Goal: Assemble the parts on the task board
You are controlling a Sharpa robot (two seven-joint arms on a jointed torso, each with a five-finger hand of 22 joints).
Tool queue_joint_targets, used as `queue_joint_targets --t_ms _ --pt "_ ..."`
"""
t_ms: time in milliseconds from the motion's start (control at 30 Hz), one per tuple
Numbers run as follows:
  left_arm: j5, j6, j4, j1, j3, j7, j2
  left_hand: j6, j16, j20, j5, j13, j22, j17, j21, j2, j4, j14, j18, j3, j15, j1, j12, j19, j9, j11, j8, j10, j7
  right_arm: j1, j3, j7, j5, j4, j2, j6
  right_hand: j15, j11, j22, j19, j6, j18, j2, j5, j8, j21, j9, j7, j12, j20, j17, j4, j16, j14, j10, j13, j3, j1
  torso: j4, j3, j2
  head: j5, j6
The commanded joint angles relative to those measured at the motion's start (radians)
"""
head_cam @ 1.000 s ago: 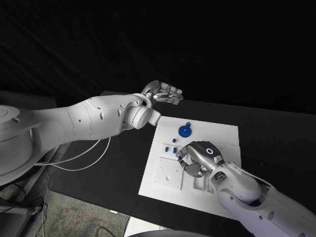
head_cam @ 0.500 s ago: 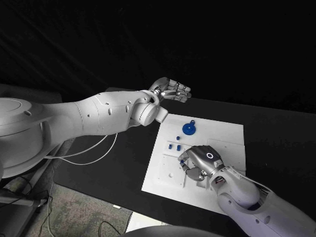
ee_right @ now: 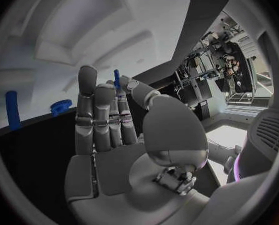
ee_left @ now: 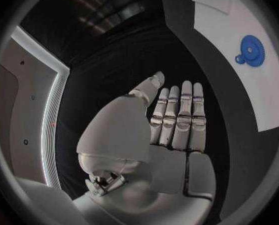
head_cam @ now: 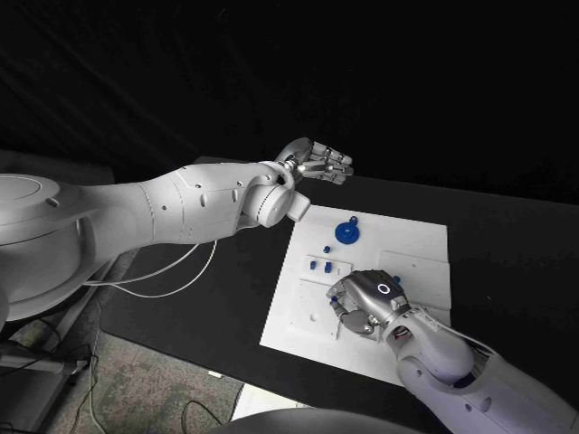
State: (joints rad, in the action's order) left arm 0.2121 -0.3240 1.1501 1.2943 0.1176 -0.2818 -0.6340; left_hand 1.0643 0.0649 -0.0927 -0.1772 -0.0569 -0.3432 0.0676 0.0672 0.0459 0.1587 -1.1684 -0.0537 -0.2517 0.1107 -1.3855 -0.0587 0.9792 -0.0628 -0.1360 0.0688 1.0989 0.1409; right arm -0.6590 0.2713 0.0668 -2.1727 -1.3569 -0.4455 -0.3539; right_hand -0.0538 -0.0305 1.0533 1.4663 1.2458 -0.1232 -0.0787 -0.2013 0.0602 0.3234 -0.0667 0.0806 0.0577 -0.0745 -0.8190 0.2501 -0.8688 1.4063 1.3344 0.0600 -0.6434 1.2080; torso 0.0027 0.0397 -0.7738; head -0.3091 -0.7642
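Hovering my right hand [head_cam: 365, 303] over the task board [head_cam: 420, 242], a small blue part [ee_right: 116, 78] pinched at its fingertips; blue gear [head_cam: 347, 234] lies farther away. Left hand [head_cam: 313, 164] off-board, empty, fingers loosely apart.

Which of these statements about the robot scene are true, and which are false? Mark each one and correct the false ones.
1. The task board is a white plate lying on a black table. True.
2. The left robot hand grips the blue gear. False: it holds nothing, its fingers straight and together, off the board's far corner.
3. The right robot hand is over the task board. True.
4. The blue gear lies on the black table beside the board. False: it lies on the board, near its far end.
5. Small blue parts sit on the board between the gear and the right robot hand. True.
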Motion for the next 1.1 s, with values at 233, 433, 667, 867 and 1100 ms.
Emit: queue_joint_targets --t_ms 233,433,667,867,1100 --pt "-0.005 0.009 0.003 0.003 -0.001 -0.007 -0.001 -0.003 -0.003 0.001 -0.005 -0.001 0.001 0.0 0.006 -0.005 0.0 -0.004 0.009 -0.007 0.0 -0.002 -0.001 0.001 -0.001 0.0 -0.004 -0.005 0.001 0.004 -0.007 -0.007 -0.017 0.007 0.005 -0.007 -0.002 0.0 -0.001 0.038 0.006 -0.013 0.006 -0.003 0.004 0.007 -0.001 0.002 0.001 -0.003 -0.002 0.001 0.006 0.007 0.006 0.001 -0.003 -0.001 0.0015 -0.0005 0.0 0.001 0.001" --pt "-0.005 0.01 0.004 0.003 -0.001 -0.007 -0.002 -0.003 -0.003 0.001 -0.005 -0.001 0.001 0.0 0.006 -0.005 0.0 -0.004 0.009 -0.007 0.0 -0.002 -0.001 0.001 -0.001 0.0 -0.004 -0.005 0.001 0.004 -0.009 -0.002 -0.031 0.014 0.007 -0.011 -0.002 0.0 -0.003 0.038 0.006 -0.013 0.007 0.0 0.004 0.008 -0.001 0.002 0.001 -0.003 -0.003 0.003 0.007 0.008 0.006 0.001 -0.002 -0.001 0.0 -0.0004 0.0 -0.003 -0.001" --pt "-0.005 0.013 0.004 0.003 -0.001 -0.005 -0.002 -0.003 -0.003 0.001 -0.005 -0.001 0.001 0.0 0.006 -0.005 0.0 -0.004 0.009 -0.007 0.0 -0.002 -0.001 0.001 -0.001 0.0 -0.004 -0.005 0.001 0.005 -0.01 0.002 -0.044 0.021 0.014 -0.013 -0.002 0.0 -0.005 0.037 0.006 -0.013 0.007 0.002 0.004 0.009 -0.001 0.002 0.001 -0.003 -0.003 0.004 0.007 0.008 0.006 0.001 -0.002 -0.001 0.0006 -0.0002 0.0 -0.001 0.0" --pt "-0.005 0.015 0.005 0.003 -0.001 -0.004 -0.001 -0.004 -0.003 0.001 -0.004 -0.001 0.005 0.0 0.006 -0.004 -0.003 -0.003 0.009 -0.007 0.001 -0.002 -0.001 0.001 -0.001 0.0 -0.004 -0.006 0.001 0.005 -0.01 0.012 -0.054 0.024 0.017 -0.022 -0.002 0.0 -0.006 0.037 0.006 -0.014 0.008 0.003 0.004 0.01 -0.001 0.002 0.001 -0.003 -0.004 0.004 0.008 0.008 0.006 0.001 -0.003 0.0 0.0001 -0.0003 0.0 -0.001 0.001" --pt "-0.005 0.017 0.004 0.003 -0.001 -0.002 -0.001 -0.004 -0.003 0.001 -0.004 -0.001 0.005 0.0 0.006 -0.004 -0.003 -0.003 0.009 -0.007 0.001 -0.002 -0.001 0.001 -0.001 0.0 -0.004 -0.006 0.001 0.006 -0.01 0.016 -0.057 0.023 0.019 -0.043 -0.003 0.0 -0.007 0.038 0.007 -0.014 0.007 0.005 0.004 0.012 -0.001 0.002 0.001 -0.004 -0.005 0.005 0.008 0.009 0.007 0.001 -0.005 0.0 0.0002 0.0001 0.0 -0.002 0.001"
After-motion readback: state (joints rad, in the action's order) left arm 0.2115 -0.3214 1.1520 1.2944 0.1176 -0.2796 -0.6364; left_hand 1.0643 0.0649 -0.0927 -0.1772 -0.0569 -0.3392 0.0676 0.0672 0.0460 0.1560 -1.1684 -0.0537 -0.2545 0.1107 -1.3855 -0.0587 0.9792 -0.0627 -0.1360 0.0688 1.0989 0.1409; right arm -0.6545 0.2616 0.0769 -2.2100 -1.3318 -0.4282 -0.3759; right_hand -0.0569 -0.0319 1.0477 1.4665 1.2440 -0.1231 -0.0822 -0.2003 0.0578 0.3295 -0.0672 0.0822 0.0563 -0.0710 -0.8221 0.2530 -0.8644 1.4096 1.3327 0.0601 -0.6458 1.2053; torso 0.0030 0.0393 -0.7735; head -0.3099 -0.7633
